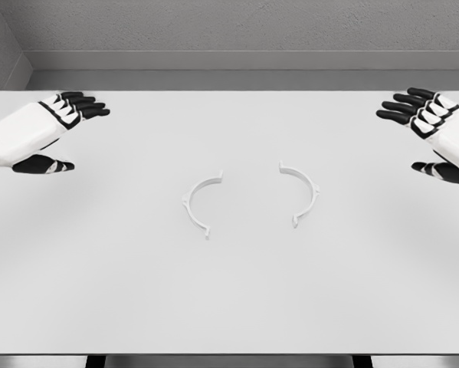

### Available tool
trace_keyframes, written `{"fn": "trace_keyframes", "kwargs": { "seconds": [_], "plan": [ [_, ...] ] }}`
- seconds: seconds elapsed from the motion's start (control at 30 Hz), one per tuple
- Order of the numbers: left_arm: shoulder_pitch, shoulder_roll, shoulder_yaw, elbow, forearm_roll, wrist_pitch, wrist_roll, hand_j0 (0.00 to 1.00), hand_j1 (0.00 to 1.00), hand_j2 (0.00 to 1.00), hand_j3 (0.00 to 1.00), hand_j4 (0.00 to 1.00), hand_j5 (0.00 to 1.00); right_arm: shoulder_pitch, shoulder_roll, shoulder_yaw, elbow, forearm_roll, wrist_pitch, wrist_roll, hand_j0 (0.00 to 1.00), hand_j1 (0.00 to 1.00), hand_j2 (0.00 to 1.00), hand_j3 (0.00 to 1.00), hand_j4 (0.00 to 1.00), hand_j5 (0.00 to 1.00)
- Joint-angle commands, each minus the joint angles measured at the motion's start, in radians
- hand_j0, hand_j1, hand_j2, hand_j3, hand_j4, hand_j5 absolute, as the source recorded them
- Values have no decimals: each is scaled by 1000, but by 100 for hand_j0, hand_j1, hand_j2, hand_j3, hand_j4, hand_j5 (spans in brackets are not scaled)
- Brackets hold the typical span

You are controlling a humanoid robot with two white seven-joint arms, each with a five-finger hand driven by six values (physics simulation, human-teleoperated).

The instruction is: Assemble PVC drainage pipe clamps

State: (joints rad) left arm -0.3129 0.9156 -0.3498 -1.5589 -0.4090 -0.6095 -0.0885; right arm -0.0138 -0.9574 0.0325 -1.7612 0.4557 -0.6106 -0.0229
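Bare simulated workroom: white table (229,307), grey concrete walls (244,27).

Clamp halves (202,205) (301,194) – smooth white plastic, matt. Table (229,299) – matt white, smooth. Back wall (237,23) – rough grey, concrete-like.

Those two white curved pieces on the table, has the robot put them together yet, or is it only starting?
Only starting, it seems. Nothing looks done: the left clamp half and the right clamp half lie apart on the white table, open sides facing each other with a gap between. Nothing is in hand: the left hand and right hand hover open near the table's sides. Picking up and joining both halves is left.
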Motion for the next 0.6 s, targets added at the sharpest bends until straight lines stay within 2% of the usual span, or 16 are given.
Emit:
{"fn": "trace_keyframes", "kwargs": {
  "seconds": [0.0, 0.17, 0.23, 0.27, 0.3, 0.33, 0.37, 0.43, 0.5, 0.57],
  "plan": [
    [0, -20, -63, -3, -37, -1, -5, 100, 100, 100, 100, 100, 100, 0, 0, 7, -3, -3, 0, -2, 100, 100, 100, 100, 100, 100],
    [0, -20, -72, 2, -37, -1, -5, 100, 100, 100, 100, 100, 100, -2, 5, 30, -1, -22, 0, -11, 100, 100, 100, 100, 100, 100],
    [0, -52, -74, 0, -37, -1, -5, 100, 100, 100, 100, 100, 100, -9, 23, 61, -3, -22, 0, -5, 100, 100, 100, 100, 100, 100],
    [0, -63, -77, -1, -37, -1, -5, 100, 100, 100, 100, 100, 100, -40, 32, 69, -3, -8, 0, 7, 100, 100, 100, 100, 100, 100],
    [0, -64, -77, 0, -36, -1, -5, 100, 100, 100, 100, 100, 100, -66, 77, 87, 5, -2, 0, 72, 100, 100, 100, 100, 100, 100],
    [0, -72, -75, -1, -33, -1, -5, 100, 100, 100, 100, 100, 100, -92, 123, 98, 20, 24, 0, 175, 100, 100, 100, 100, 100, 100],
    [-3, -86, -75, -1, -31, -1, -5, 100, 100, 100, 100, 100, 100, -118, 131, 99, 22, 24, 0, 199, 100, 100, 100, 100, 100, 100],
    [-6, -116, -72, 0, -33, -1, -5, 100, 100, 100, 100, 100, 100, -160, 132, 119, 55, 46, 0, 202, 100, 100, 100, 100, 100, 100],
    [-8, -152, -74, 3, -37, -1, -5, 100, 100, 100, 100, 100, 100, -224, 134, 225, 89, 58, 0, 202, 100, 100, 100, 100, 100, 100],
    [-9, -167, -75, 8, -39, -1, -5, 100, 100, 100, 100, 100, 100, -261, 134, 271, 127, 61, 0, 202, 100, 100, 100, 100, 100, 100]
  ]
}}
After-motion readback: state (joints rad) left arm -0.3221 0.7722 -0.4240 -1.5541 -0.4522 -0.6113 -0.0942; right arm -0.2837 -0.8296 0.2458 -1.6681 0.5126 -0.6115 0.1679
